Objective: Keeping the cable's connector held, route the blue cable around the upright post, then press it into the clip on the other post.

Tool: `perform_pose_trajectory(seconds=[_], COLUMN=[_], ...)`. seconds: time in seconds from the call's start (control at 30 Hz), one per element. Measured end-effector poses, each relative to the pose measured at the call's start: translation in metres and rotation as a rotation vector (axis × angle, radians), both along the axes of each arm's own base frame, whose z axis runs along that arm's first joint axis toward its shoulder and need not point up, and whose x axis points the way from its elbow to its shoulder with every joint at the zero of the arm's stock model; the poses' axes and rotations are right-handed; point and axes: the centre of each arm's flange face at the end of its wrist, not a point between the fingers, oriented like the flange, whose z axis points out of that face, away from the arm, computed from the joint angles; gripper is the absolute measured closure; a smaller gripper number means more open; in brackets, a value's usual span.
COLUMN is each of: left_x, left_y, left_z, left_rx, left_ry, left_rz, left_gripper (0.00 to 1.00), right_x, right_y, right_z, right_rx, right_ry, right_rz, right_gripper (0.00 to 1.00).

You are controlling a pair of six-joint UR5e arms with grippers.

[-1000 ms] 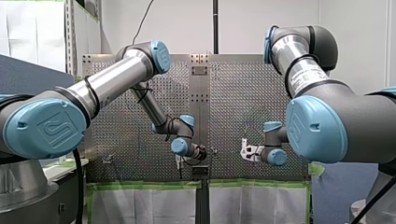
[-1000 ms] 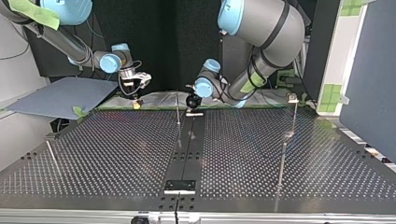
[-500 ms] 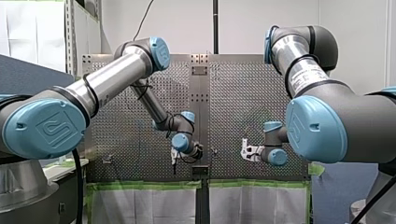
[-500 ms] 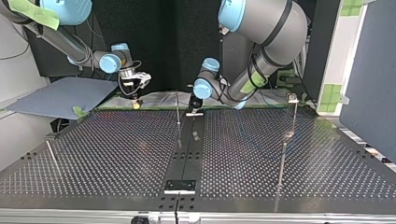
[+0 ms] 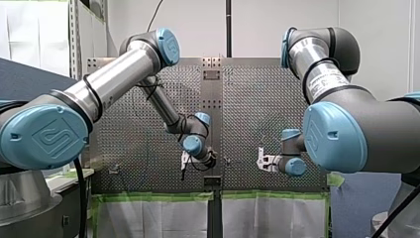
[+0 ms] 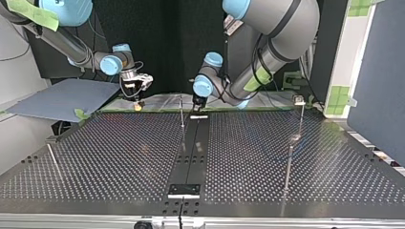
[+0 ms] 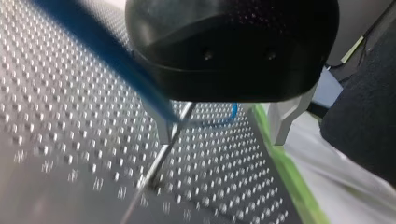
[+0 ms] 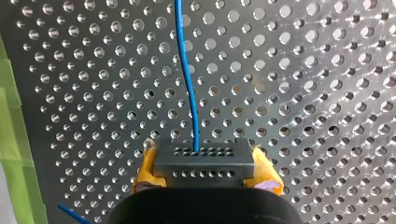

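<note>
Right gripper (image 8: 205,170) pinches the connector (image 8: 204,158) between yellow pads (image 8: 145,170), the blue cable (image 8: 189,84) running straight ahead over the tabletop (image 8: 303,93). Left gripper (image 7: 224,128) stands spread; the cable seemingly brushes one finger (image 7: 163,128), the upright post (image 7: 161,161) just ahead. Unheld there, it could slip off the post, or tension could tug the connector free.

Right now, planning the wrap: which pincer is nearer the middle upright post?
Left. My left pincer hangs just beside the post; my right pincer holds the connector, well off at the top view's left.
</note>
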Motion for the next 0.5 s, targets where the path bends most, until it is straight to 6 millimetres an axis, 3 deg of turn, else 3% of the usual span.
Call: perform_pose_trajectory(seconds=[0.33, 0.5], left_x=[-0.045, -0.057], left_y=[-0.003, -0.004], left_z=[-0.015, -0.019], left_rx=[0.072, 0.062], left_ry=[0.043, 0.033], left_rz=[-0.062, -0.08], left_gripper=[0.02, 0.02], right_x=[-0.002, -0.002], right_y=[0.001, 0.001], right_z=[-0.001, -0.001], right_rx=[0.011, 0.011], right_ry=[0.005, 0.006], right_rz=[-0.002, -0.002], right_gripper=[1.0, 1.0])
